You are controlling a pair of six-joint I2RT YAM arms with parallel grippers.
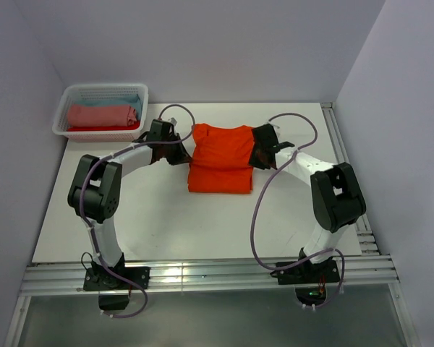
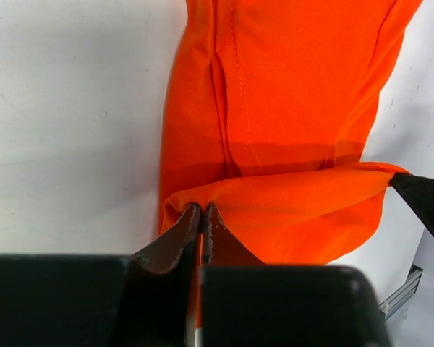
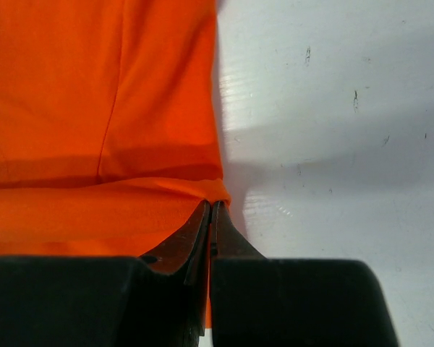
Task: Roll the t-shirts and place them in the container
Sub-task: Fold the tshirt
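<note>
In the middle of the frame we see the left gripper and the right gripper, each pinched closed on the folded edge of the bright orange cloth t-shirt.

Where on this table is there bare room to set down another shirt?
Bare table lies between the orange t-shirt and the near edge. Crowded: left hand and right hand pinch the shirt's sides; basket sits far left.

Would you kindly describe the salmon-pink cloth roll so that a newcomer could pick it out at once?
At the far left corner of the white table stands a white plastic lattice basket. The salmon-pink cloth roll lies on top inside it. It alone is pink: light blue cloth shows behind it and red cloth along its near edge.
</note>
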